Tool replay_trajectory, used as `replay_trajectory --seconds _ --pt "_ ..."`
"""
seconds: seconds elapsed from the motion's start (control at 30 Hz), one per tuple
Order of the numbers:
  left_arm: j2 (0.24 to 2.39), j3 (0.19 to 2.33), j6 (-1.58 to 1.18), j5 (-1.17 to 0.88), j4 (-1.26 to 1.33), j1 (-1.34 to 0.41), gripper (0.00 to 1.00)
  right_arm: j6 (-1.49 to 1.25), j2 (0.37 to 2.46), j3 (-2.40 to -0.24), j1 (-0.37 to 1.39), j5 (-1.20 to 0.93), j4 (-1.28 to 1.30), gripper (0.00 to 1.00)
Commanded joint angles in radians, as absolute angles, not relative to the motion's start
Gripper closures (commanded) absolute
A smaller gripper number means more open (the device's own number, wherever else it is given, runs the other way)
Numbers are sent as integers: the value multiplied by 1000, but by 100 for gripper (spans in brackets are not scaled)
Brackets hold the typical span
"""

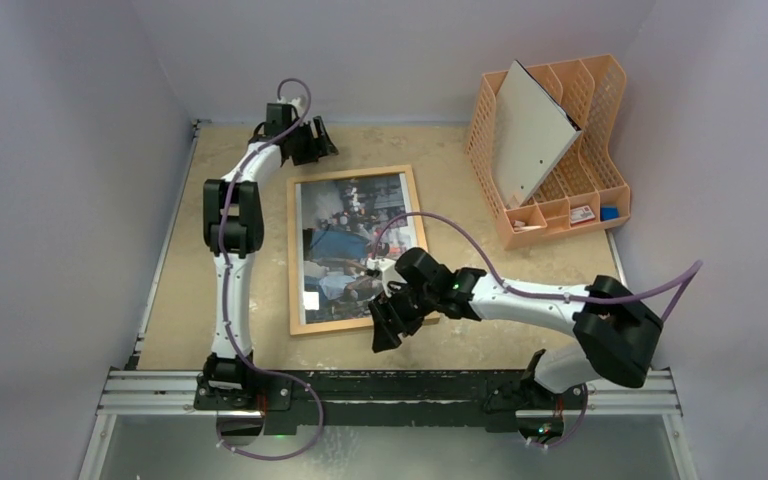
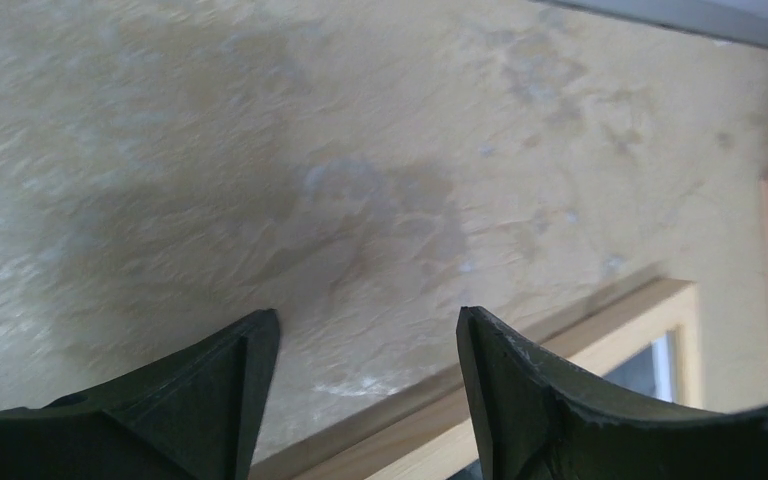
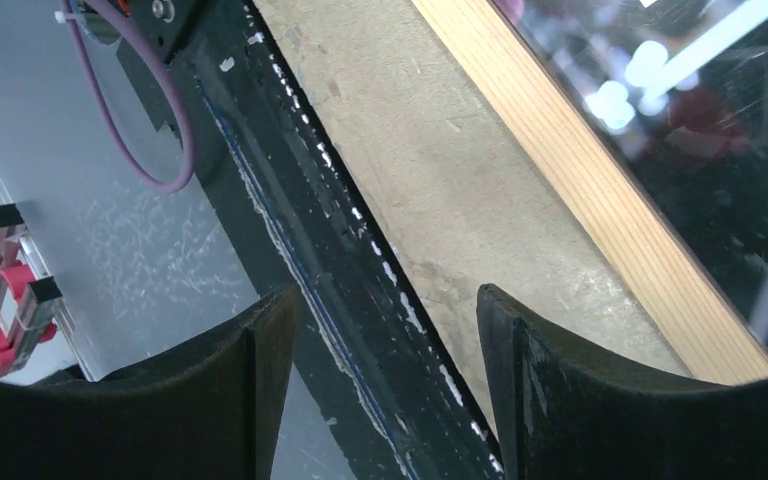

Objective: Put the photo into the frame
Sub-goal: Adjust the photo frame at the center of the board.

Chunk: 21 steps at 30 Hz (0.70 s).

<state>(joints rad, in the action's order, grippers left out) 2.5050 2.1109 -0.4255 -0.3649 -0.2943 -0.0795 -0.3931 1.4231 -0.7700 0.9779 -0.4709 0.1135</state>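
Right gripper (image 1: pixel 385 325): jaws stand apart with nothing between them. It hangs at the near edge of the frame (image 1: pixel 297 250), toward its right corner.

Left gripper (image 1: pixel 310 140): jaws likewise apart and empty. It sits just beyond the frame's far left corner, above the table (image 1: pixel 520 270).

The photo (image 1: pixel 350 240) lies picture side up inside the frame, its edges within the wooden rails.

Judgement: insertion appears complete or nearly so. The next move calls for confirming that the print sits flat at every corner, pressing down any lifted edge, then clearing both arms.
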Motion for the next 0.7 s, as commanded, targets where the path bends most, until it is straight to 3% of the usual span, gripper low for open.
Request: replay_trajectory --seconds 0.0,0.37,0.67 --pt "2515 2141 -380 -404 -295 -74 31 -429 1489 -759 1015 -417 100 32" --pt "2430 1968 -263 -526 -433 -66 33 -489 1589 -806 1007 -184 110 29" --pt "2260 1783 -187 -515 -579 -55 34 -454 1515 -759 835 -115 89 28"
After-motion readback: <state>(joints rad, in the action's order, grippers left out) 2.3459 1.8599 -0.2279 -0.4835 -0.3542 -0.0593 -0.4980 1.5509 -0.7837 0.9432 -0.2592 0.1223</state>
